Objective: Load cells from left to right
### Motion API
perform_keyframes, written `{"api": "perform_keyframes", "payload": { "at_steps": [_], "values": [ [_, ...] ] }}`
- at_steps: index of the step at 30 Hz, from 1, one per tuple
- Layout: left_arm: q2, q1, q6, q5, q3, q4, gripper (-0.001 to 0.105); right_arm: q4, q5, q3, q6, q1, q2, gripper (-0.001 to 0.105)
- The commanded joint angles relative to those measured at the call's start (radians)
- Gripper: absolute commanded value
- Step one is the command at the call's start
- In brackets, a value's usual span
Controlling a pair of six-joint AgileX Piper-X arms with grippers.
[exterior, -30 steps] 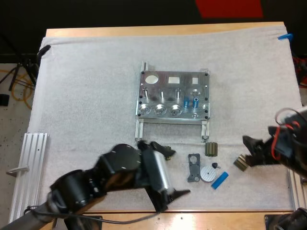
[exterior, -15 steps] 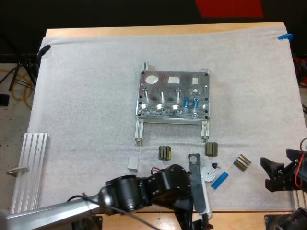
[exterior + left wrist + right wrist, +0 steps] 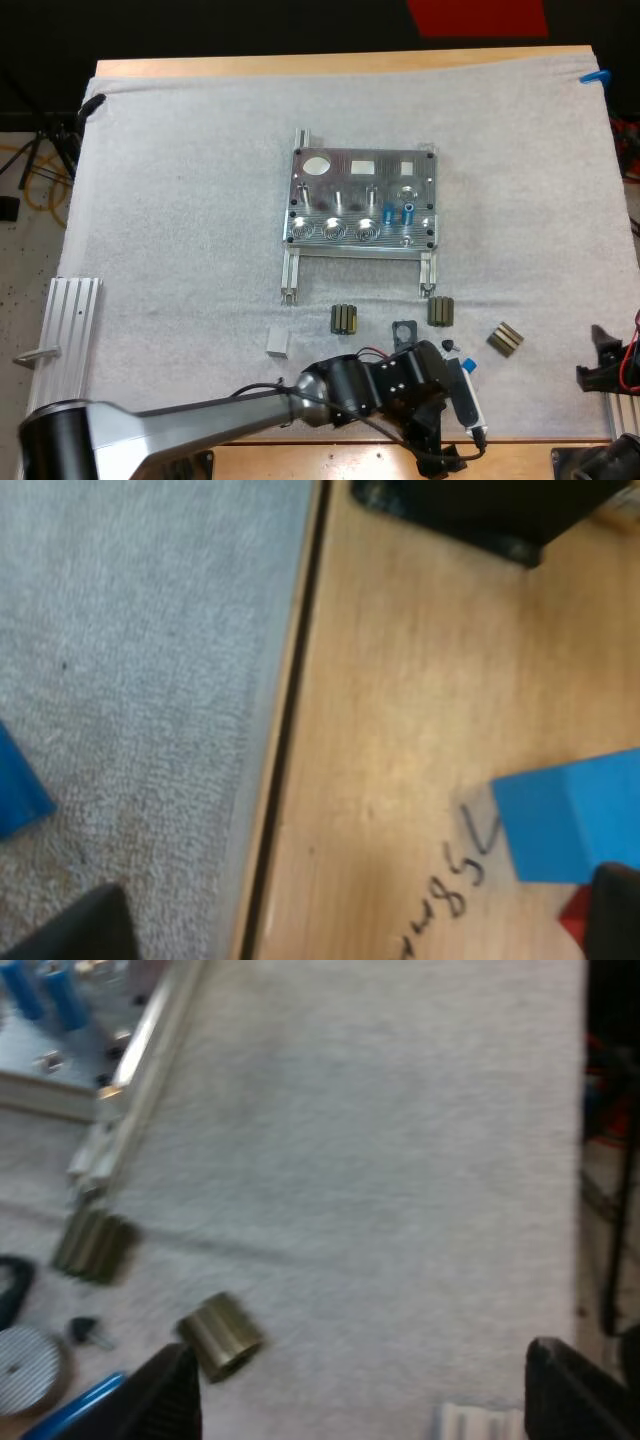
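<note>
My left hand hangs wide open over the counter beside the mat; my right hand gapes wide too, high above the mat's right edge.

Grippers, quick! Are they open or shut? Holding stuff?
Left gripper: open, holding nothing.
Right gripper: open, holding nothing.
</note>
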Motion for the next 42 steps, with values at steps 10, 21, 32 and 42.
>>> {"api": "perform_keyframes", "payload": {
  "at_steps": [10,21,32,42],
  "values": [
    [0.134,-0.002,-0.007,-0.027,-0.12,0.004,0.054,0.009,0.077,0.0,0.007,0.002,-0.005,0.066],
    [0.29,0.004,0.044,-0.24,-0.29,0.168,0.054,0.009,0.07,0.0,0.007,0.002,-0.005,0.066],
    [0.402,0.03,0.037,-0.276,-0.409,0.312,0.054,0.009,0.062,0.0,0.007,0.002,-0.005,0.066],
    [0.461,0.033,0.015,-0.243,-0.408,0.387,0.054,0.009,0.047,0.0,0.007,0.002,-0.005,0.066]
  ]
}}
